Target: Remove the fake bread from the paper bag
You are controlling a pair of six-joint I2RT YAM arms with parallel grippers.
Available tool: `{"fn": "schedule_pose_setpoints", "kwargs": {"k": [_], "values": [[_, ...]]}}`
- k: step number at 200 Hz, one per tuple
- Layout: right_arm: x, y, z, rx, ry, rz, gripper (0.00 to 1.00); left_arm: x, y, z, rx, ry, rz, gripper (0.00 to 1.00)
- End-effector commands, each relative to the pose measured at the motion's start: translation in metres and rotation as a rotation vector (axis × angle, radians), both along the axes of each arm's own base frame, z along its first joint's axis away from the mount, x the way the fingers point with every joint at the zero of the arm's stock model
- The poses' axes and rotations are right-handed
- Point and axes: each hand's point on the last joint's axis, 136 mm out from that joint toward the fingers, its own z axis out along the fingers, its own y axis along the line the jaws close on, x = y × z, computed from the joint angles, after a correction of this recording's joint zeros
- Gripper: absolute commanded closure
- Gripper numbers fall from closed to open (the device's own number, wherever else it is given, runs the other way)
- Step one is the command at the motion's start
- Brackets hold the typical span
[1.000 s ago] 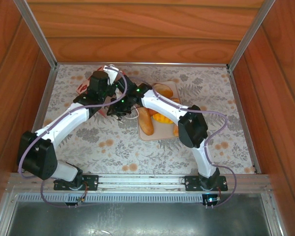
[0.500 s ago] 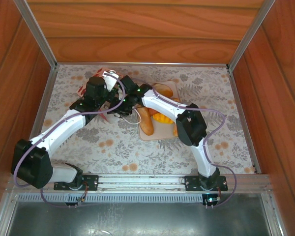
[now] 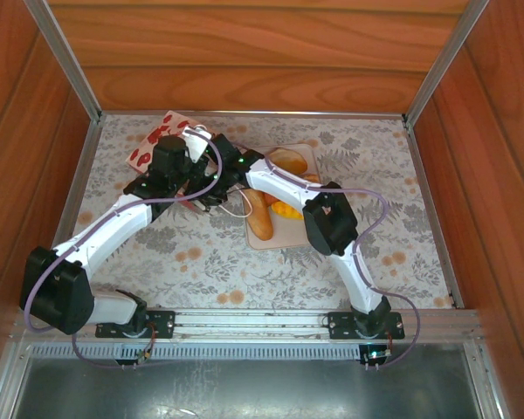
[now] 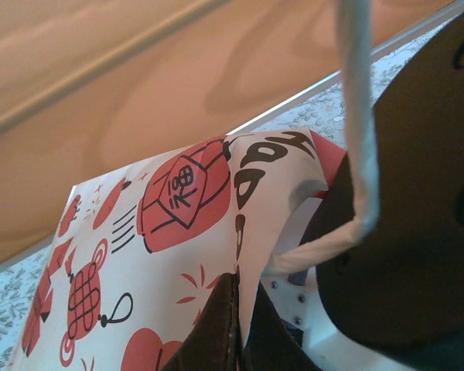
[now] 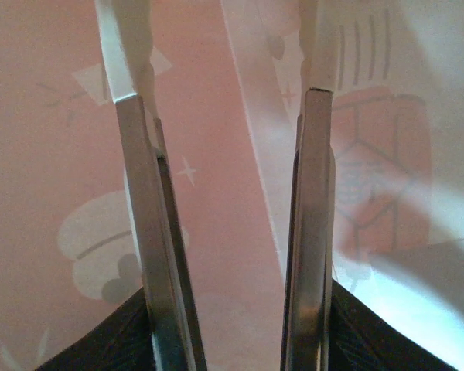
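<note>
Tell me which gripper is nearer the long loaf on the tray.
Right. The right gripper is inside the paper bag, just left of the long loaf; the left gripper pinches the bag's edge farther back.

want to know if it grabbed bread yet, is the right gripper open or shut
Open. The right gripper shows its fingers apart in its wrist view, with bare paper bag wall behind the gap.

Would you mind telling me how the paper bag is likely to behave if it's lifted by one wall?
The paper bag probably flexes rather than staying rigid: its wall folds where the left gripper pinches it. It seems light, since that one pinch holds it tilted. The cord handle bends limply, so it may snag.
</note>
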Motion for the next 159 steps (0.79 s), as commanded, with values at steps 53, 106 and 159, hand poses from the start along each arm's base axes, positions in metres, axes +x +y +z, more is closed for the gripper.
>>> {"fn": "schedule_pose_setpoints", "kwargs": {"k": [53,106,159], "values": [[-0.006,0.007,0.029,0.119,-0.08,0.105,0.47,0.004,-0.017,0.011,-0.053,-0.029,-0.059,1.0],[0.006,0.001,-0.001,0.006,-0.043,0.054,0.47,-0.001,-0.026,0.014,-0.083,-0.023,-0.112,1.0],[0.015,-0.003,-0.006,-0.05,-0.059,0.017,0.71,-0.001,-0.023,0.013,-0.079,-0.023,-0.095,1.0]]}}
